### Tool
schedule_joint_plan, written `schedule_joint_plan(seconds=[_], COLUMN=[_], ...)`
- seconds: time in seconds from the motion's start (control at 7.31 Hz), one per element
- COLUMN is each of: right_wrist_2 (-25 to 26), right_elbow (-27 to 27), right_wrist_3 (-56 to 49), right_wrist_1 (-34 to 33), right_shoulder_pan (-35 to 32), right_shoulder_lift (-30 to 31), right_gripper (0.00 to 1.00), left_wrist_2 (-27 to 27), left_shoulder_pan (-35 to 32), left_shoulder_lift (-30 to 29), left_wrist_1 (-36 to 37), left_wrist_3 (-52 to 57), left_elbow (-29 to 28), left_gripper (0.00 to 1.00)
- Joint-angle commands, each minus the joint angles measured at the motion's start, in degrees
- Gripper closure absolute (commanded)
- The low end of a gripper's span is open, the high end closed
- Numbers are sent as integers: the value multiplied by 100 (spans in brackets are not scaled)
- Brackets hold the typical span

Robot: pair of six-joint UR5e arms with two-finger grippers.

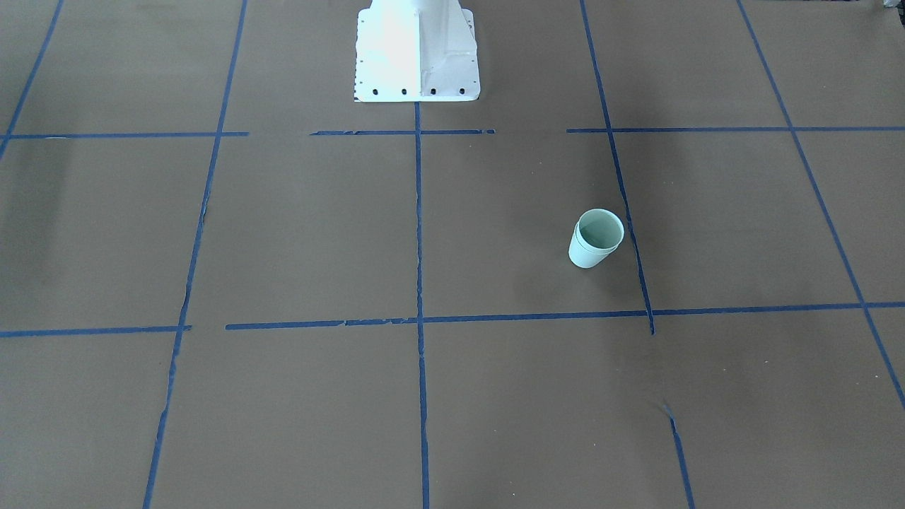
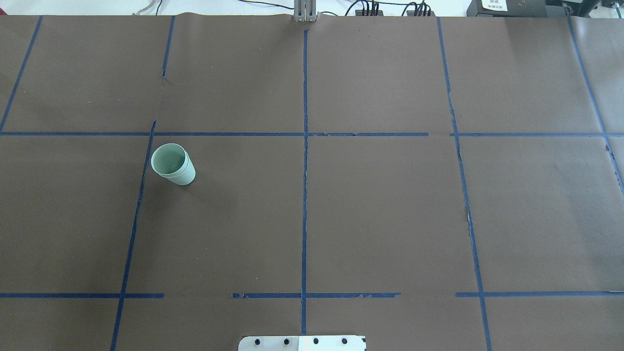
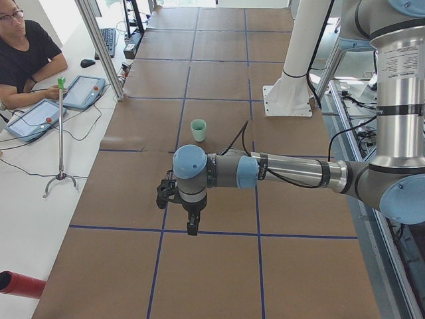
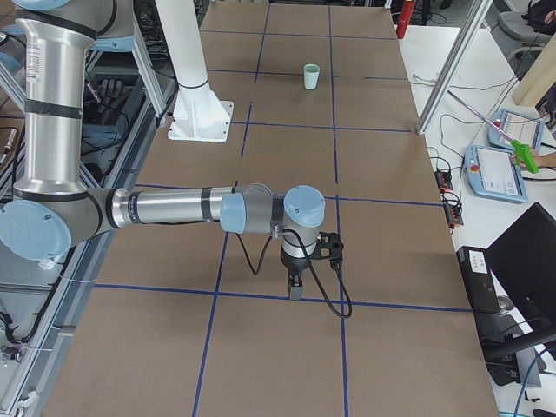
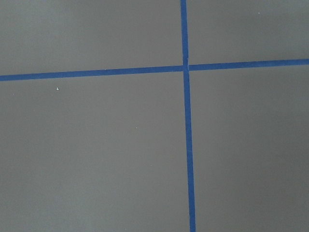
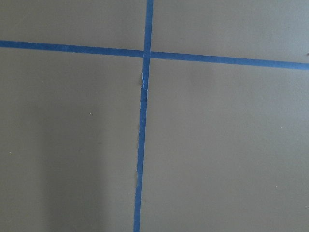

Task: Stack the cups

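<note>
The two pale mint-green cups (image 2: 173,164) stand upright as one, one nested inside the other, with a double rim showing. They sit on the brown table on the robot's left side, next to a blue tape line. They also show in the front-facing view (image 1: 596,238), the left view (image 3: 198,129) and the right view (image 4: 311,76). My left gripper (image 3: 192,228) hangs over the table's near end in the left view, far from the cups. My right gripper (image 4: 295,289) hangs over the opposite end. I cannot tell whether either is open or shut. Both wrist views show only bare table and tape.
Blue tape lines (image 2: 304,195) divide the brown paper-covered table into a grid. The white robot pedestal (image 1: 417,49) stands at the robot's edge. An operator (image 3: 23,53) sits beside the table with tablets (image 3: 86,90). A thin stand (image 3: 61,133) is next to them.
</note>
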State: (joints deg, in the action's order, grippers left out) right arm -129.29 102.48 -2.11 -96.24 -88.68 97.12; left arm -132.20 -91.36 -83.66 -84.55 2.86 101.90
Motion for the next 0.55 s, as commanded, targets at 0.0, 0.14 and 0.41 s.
schedule_joint_plan(seconds=[0.0, 0.14, 0.41], right_wrist_2=[0, 0, 0], right_elbow=[0, 0, 0], right_wrist_3=[0, 0, 0], right_wrist_1=[0, 9, 0], right_shoulder_pan=[0, 0, 0], right_shoulder_lift=[0, 0, 0], right_gripper=[0, 0, 0], left_wrist_2=[-16, -16, -252], left_shoulder_pan=[-13, -31, -31], left_shoulder_lift=[130, 26, -63], left_wrist_1=[-17, -18, 0], left_wrist_3=[-75, -110, -49], left_elbow=[-47, -4, -65], left_gripper=[0, 0, 0])
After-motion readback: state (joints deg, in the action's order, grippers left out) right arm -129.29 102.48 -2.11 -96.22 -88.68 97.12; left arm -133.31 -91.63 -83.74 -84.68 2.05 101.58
